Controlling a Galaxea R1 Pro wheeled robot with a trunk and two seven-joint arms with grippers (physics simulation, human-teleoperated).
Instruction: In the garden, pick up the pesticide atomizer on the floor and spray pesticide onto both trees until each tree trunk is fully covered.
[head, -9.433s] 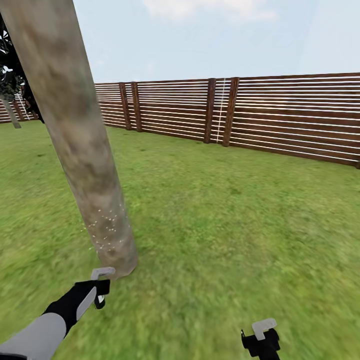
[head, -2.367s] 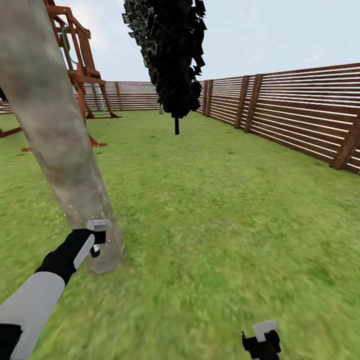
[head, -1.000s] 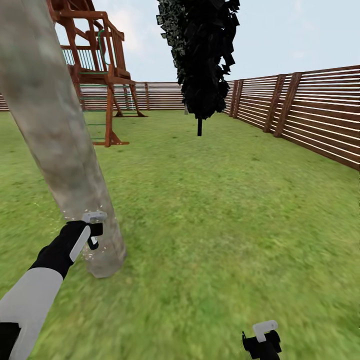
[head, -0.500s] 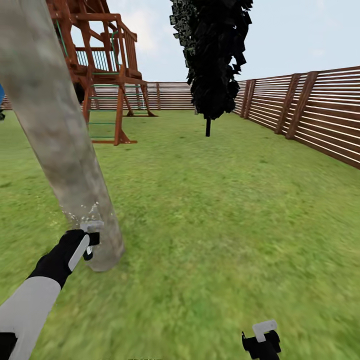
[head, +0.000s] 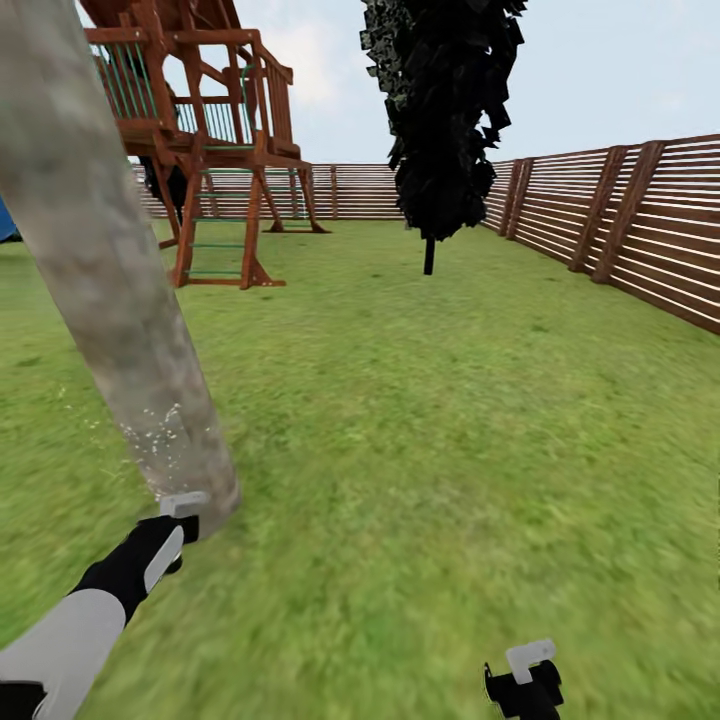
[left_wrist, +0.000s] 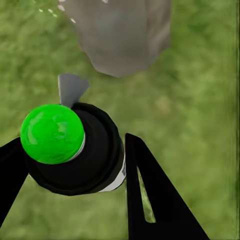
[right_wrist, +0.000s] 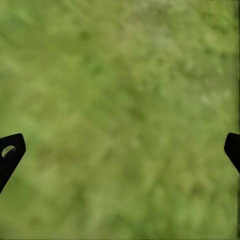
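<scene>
While clamped between fingers of left gripper (left_wrist: 75, 165), small black pesticide atomizer (left_wrist: 82, 157) with green-lit nozzle cap is aimed at mottled grey-brown tree trunk (head: 110, 290), near its base. Bottle judged light, rigid, smooth-sided; mid-body hold advised. Right gripper (head: 522, 672) is spread wide, empty, over green grass lawn (right_wrist: 120, 110).

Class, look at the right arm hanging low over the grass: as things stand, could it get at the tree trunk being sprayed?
Probably not. The right gripper hangs open over bare grass, well to the side of the tree trunk. Nothing stands between them, but the gap looks too wide. The left gripper, holding the pesticide atomizer, is already at the base.
</scene>
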